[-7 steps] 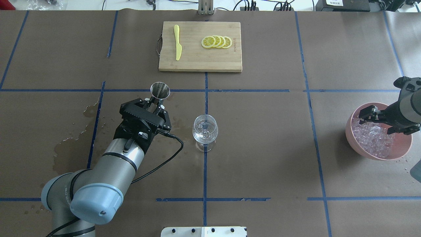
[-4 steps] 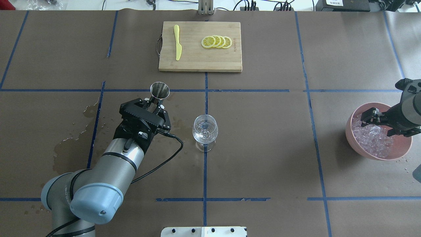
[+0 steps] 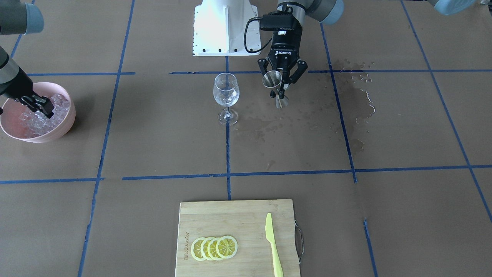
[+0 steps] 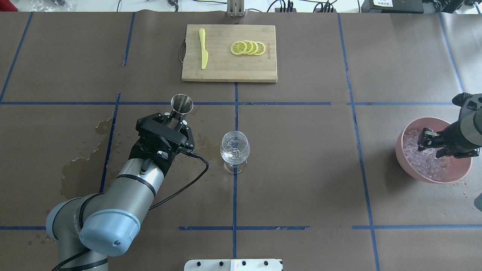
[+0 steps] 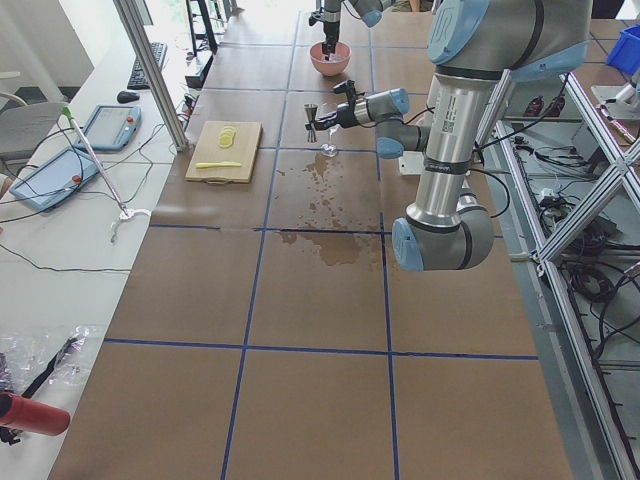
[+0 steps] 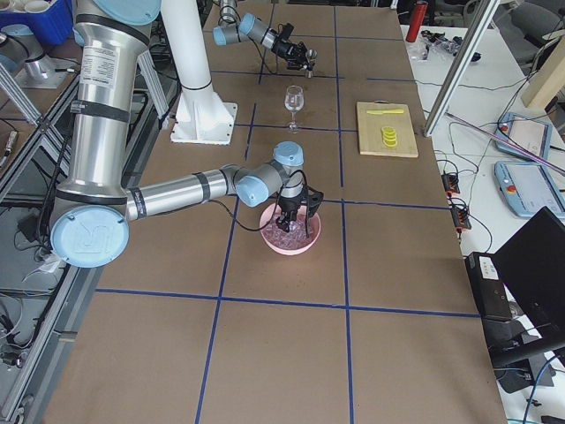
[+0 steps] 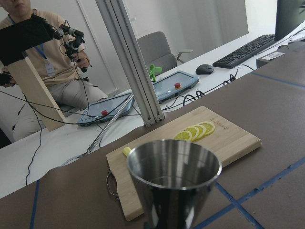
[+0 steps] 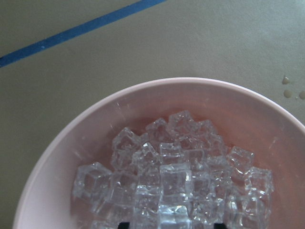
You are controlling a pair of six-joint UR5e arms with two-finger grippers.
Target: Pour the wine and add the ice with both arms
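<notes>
— Where are your fingers right now?

— My left gripper [image 3: 282,94] is pinched on the waist of the steel measuring cup [image 3: 272,79], just beside the glass [image 3: 226,90] but not touching it. My right gripper [image 4: 433,144] is low in the pink bowl [image 8: 62,162], with its fingers [image 4: 426,134] spread over the ice [image 8: 171,191]. Nothing is clamped there yet, as far as I can see.

— And the wine?

— The wine [image 4: 234,152] is a shallow pool in the bottom of the glass. I can't tell whether any is left in the cup.

— What worries you?

— The cubes, mostly. They're slick and heaped loose. If I close off-centre, one could squirt out. I might also catch two and shed one on the way to the glass, which is well apart from the bowl. Let one go from too high and it could splash, or knock over that tall, thin-stemmed glass. There's also a spill [image 4: 77,171] on the table near my left arm, so the cup may skid if I set it down there.

— Which way is everything standing?

— The cup is upright, long axis vertical, mouth up. The glass is the same, on its foot with the stem vertical. The cubes have no long axis, so any face will do.
</notes>
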